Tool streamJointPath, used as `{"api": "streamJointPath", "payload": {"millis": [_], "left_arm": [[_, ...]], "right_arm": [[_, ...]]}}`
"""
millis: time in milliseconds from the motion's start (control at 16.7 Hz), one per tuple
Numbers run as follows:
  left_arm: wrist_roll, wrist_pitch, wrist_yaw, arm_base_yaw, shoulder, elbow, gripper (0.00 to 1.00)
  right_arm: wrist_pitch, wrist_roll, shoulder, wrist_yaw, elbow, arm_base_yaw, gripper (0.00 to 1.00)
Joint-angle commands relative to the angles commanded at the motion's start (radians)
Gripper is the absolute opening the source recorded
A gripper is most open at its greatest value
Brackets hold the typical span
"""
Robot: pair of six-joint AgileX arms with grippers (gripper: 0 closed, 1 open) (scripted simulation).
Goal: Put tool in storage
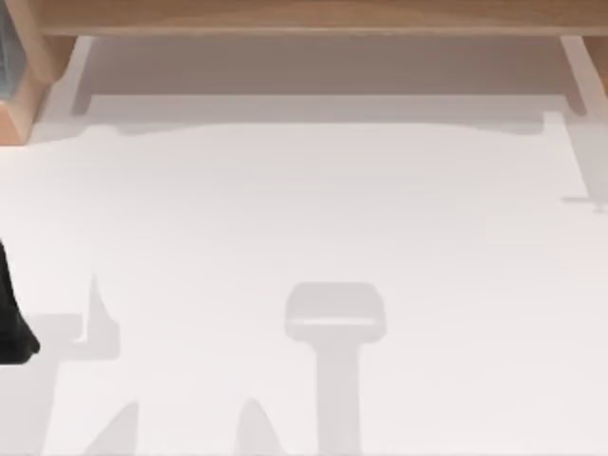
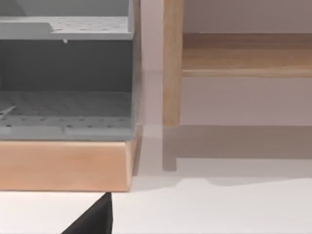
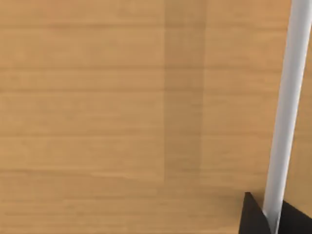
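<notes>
The tool is out of view. A black part of my left arm (image 1: 13, 318) shows at the table's left edge in the top view. In the left wrist view a black tip of my left gripper (image 2: 95, 220) hovers over the white table, short of a grey storage organizer (image 2: 66, 83) with perforated shelves on a wooden base (image 2: 63, 165). The right wrist view has black parts of my right gripper (image 3: 273, 217) on either side of a thin white bar (image 3: 287, 97), close to a wooden surface (image 3: 107, 107).
A wooden shelf (image 1: 304, 14) runs along the table's far edge, with a wooden leg (image 2: 171, 63) beside the organizer. The grey organizer's corner (image 1: 8, 52) sits at the far left. Grey shadows of the arms (image 1: 334, 318) fall on the white table (image 1: 313, 209).
</notes>
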Motion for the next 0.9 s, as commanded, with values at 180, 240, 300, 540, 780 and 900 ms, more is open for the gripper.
{"api": "streamJointPath", "payload": {"millis": [180, 240, 300, 540, 780, 900], "left_arm": [[0.000, 0.000, 0.000, 0.000, 0.000, 0.000, 1.00], [0.000, 0.000, 0.000, 0.000, 0.000, 0.000, 1.00], [0.000, 0.000, 0.000, 0.000, 0.000, 0.000, 1.00], [0.000, 0.000, 0.000, 0.000, 0.000, 0.000, 1.00], [0.000, 0.000, 0.000, 0.000, 0.000, 0.000, 1.00], [0.000, 0.000, 0.000, 0.000, 0.000, 0.000, 1.00]], "right_arm": [[-0.027, -0.001, 0.016, 0.021, 0.039, 0.022, 0.00], [-0.027, -0.001, 0.016, 0.021, 0.039, 0.022, 0.00], [-0.027, -0.001, 0.016, 0.021, 0.039, 0.022, 0.00], [-0.051, 0.000, 0.032, 0.034, 0.075, 0.032, 0.00], [-0.127, 0.001, 0.087, 0.082, 0.217, 0.075, 0.00], [-0.162, 0.000, 0.111, 0.101, 0.270, 0.096, 0.00]]}}
